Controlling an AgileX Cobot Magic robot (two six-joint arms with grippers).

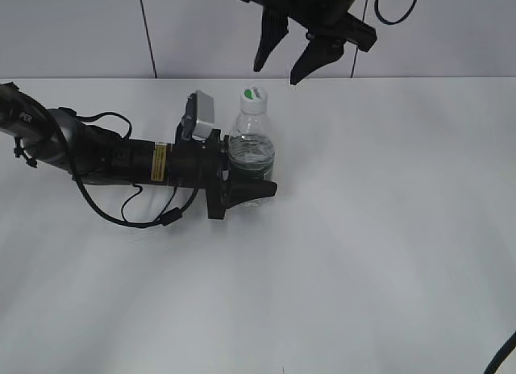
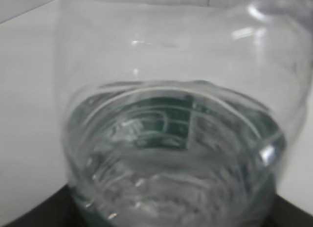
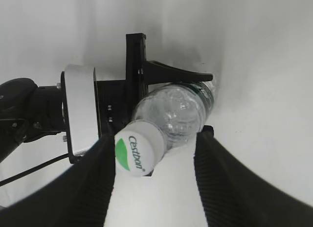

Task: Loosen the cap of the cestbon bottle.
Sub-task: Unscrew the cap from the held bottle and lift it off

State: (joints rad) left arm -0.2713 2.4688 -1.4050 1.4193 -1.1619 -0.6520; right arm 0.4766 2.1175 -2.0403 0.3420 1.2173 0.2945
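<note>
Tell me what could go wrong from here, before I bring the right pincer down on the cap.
1. The right pincer hangs open above and slightly right of the cap; in the right wrist view the cap sits near one finger, so closing may catch it off-centre.
2. The left pincer grips the cestbon bottle at its label only; a downward push or twist might tilt, squeeze or spin it.
</note>
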